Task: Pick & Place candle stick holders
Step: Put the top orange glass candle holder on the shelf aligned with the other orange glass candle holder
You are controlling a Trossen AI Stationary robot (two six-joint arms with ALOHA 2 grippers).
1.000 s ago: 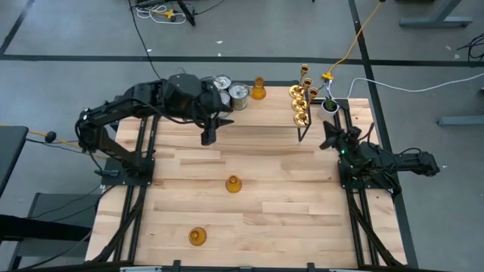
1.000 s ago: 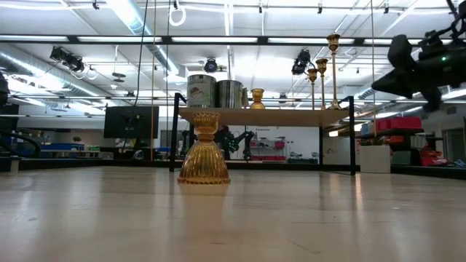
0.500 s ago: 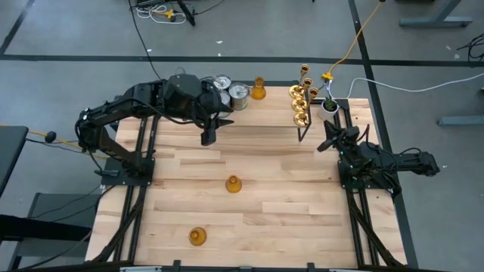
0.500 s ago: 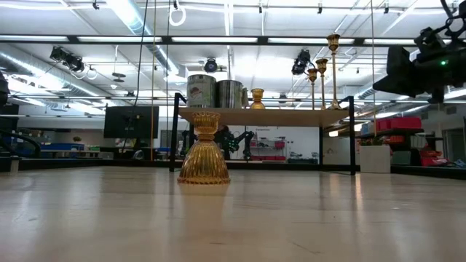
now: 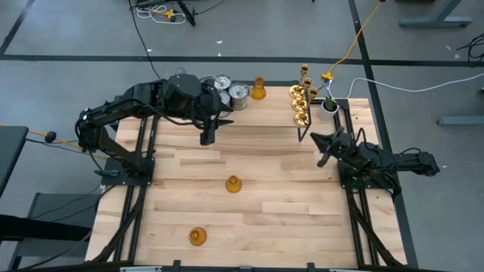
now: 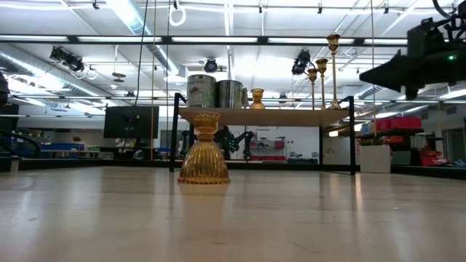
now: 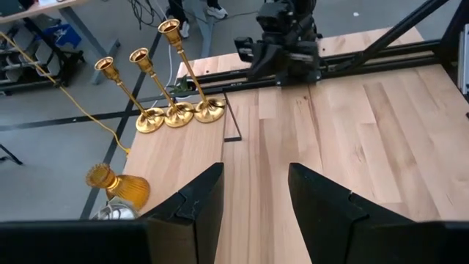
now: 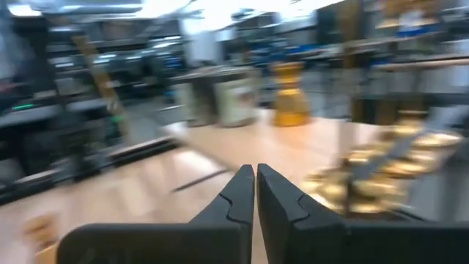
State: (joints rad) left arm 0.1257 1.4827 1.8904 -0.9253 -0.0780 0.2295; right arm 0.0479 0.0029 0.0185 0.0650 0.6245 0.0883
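Observation:
Three brass holders (image 5: 300,102) stand in a row at the far right, also in the left wrist view (image 7: 176,114). Silvery metal cans (image 5: 239,93) and one amber holder (image 5: 259,89) stand at the far edge on a raised shelf (image 6: 262,115). Two more amber holders stand on the table, one at mid-table (image 5: 234,183) and one near the front edge (image 5: 197,236). My left gripper (image 5: 208,137) is open and empty in front of the cans. My right gripper (image 5: 314,138) is shut and empty, in the air just in front of the brass holders.
A small white pot with a green plant (image 5: 330,106) stands right of the brass holders. A black shelf leg (image 5: 303,130) stands by my right gripper. The wooden table (image 5: 265,219) lies open between the two front amber holders and the right arm's base.
My right gripper has swung from pointing toward the far edge to pointing toward the table's left edge, and has moved a little left and toward the near edge. It stays shut.

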